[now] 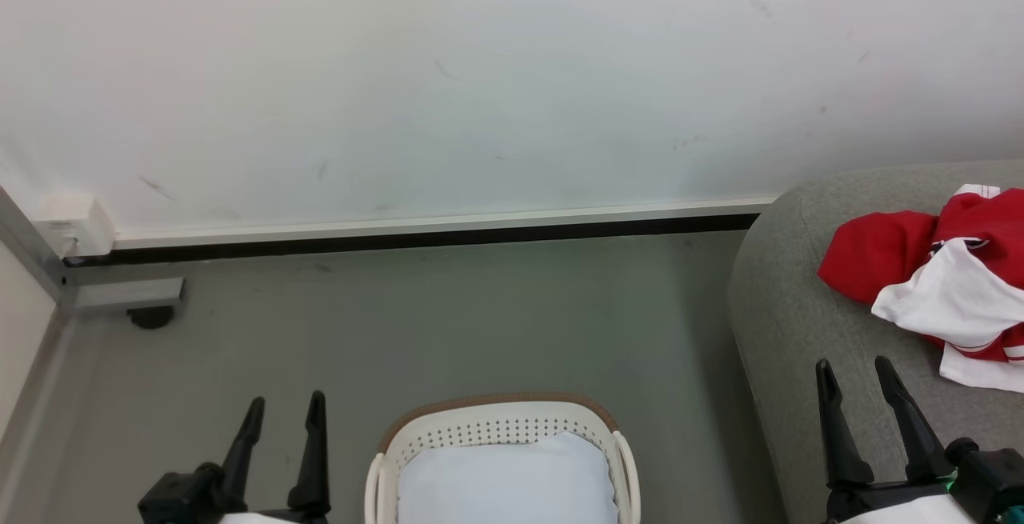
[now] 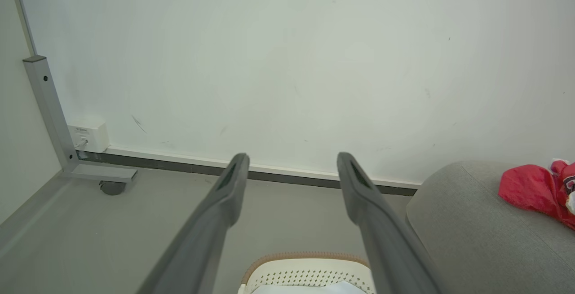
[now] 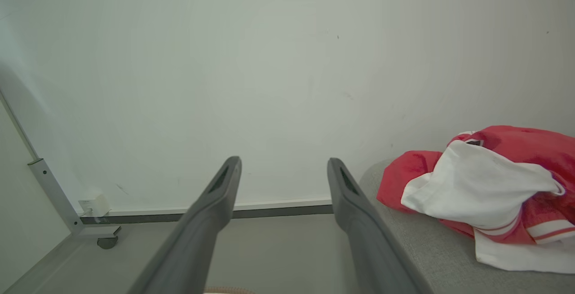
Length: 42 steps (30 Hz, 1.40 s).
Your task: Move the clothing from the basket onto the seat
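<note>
The red clothing (image 1: 944, 276) with white panels and stripes lies crumpled on the grey seat (image 1: 792, 308) at the right; the same clothing (image 3: 485, 190) fills the right side of the right wrist view. The white basket (image 1: 500, 428) with its brown rim stands on the floor at the bottom centre, holding just a pale liner cloth (image 1: 504, 480). My left gripper (image 1: 284, 408) is open to the left of the basket, fingers empty. My right gripper (image 1: 854, 370) is open above the seat's front part, to the lower left of the clothing and apart from it.
A white wall (image 1: 480, 68) with a dark baseboard (image 1: 432, 236) runs behind the grey floor (image 1: 448, 324). At the left stand a metal frame with a caster (image 1: 148, 316) and a small white box (image 1: 76, 224) on the wall.
</note>
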### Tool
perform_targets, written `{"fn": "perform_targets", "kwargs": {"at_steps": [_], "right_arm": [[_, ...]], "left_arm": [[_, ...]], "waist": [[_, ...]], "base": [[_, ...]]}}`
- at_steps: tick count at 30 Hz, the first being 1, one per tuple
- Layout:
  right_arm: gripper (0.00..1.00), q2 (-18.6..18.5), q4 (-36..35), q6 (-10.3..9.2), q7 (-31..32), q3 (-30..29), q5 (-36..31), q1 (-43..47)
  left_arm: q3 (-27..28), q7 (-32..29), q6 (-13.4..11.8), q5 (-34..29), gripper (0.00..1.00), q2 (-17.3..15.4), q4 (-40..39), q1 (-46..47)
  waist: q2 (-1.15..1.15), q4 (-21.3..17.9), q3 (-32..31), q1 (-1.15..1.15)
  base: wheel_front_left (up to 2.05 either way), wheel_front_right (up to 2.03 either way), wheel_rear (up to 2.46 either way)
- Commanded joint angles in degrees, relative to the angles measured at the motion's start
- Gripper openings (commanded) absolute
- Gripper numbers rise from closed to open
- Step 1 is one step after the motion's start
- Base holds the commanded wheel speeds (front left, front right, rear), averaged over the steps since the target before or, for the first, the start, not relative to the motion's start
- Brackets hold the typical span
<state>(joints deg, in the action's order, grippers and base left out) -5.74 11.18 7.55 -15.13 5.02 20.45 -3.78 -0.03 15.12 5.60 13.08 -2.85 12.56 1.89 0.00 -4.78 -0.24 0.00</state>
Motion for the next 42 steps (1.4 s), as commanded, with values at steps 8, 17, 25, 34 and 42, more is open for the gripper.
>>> {"fn": "perform_targets", "kwargs": {"at_steps": [8,17,25,34,42], "right_arm": [[0.00,0.12,1.14,0.00,0.02,0.15,-0.06,-0.51],[0.00,0.52,2.13,-0.01,1.78,-0.63,6.25,0.16],[0.00,0.71,2.19,-0.01,3.96,-1.79,13.70,-0.21],[0.00,0.93,2.23,-0.02,6.18,-3.00,21.27,-0.59],[0.00,1.10,2.27,-0.03,7.99,-3.97,27.31,-0.87]], "left_arm": [[-0.41,-0.05,0.27,0.10,0.00,0.09,0.69,-0.18],[0.48,-2.32,0.41,6.74,0.00,0.25,2.23,-0.01],[0.95,-4.28,0.58,14.95,0.00,0.21,1.85,0.33],[1.61,-6.44,0.78,23.29,0.00,0.16,1.66,0.84],[2.21,-8.24,0.94,29.94,0.00,0.12,1.60,1.29]], "waist": [[0.00,-0.13,-0.11,0.00],[0.00,0.12,-0.09,0.00],[0.00,0.43,-0.06,0.00],[0.00,0.78,-0.02,0.00],[0.00,1.09,0.02,0.00]], "base": [[0.00,0.00,0.00],[0.00,0.00,0.00],[0.00,0.00,0.00],[0.00,0.00,0.00],[0.00,0.00,0.00]]}}
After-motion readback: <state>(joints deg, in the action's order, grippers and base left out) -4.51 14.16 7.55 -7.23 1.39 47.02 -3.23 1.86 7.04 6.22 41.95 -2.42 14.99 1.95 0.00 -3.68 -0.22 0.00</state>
